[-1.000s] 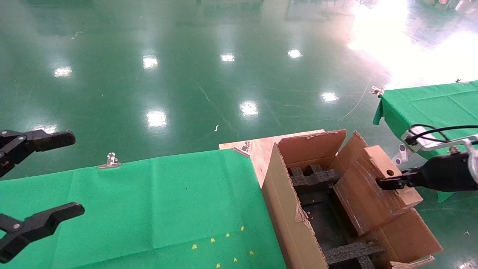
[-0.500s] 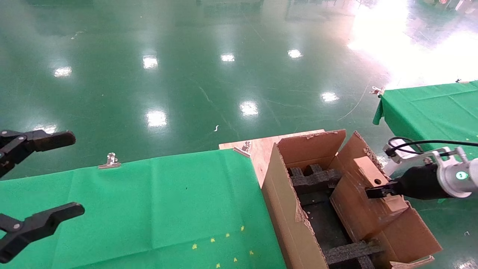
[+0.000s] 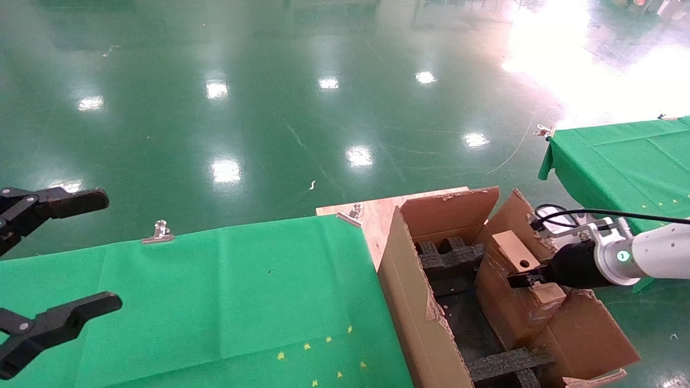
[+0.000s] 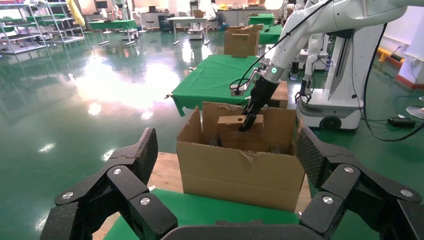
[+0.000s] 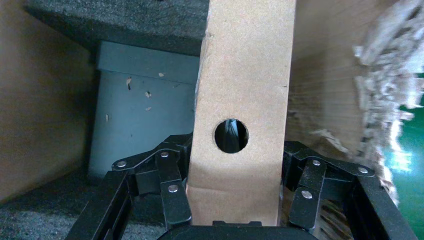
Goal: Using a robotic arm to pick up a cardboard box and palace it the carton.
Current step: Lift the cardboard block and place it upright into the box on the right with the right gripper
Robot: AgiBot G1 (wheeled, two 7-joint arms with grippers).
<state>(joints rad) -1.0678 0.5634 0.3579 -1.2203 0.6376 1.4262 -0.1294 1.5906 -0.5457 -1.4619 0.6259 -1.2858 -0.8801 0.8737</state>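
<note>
Glossy green floor (image 3: 269, 108), right gripper (image 3: 525, 279) jaws clamping cardboard box (image 3: 520, 258) inside carton (image 3: 415, 302), left gripper (image 3: 51, 269) jaws apart.

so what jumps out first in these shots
The right gripper is shut on the box, holding it tilted and partly down inside the carton, beside its right flap. Black foam inserts sit inside the carton. The left gripper hangs open over the green cloth, far to the left.
</note>
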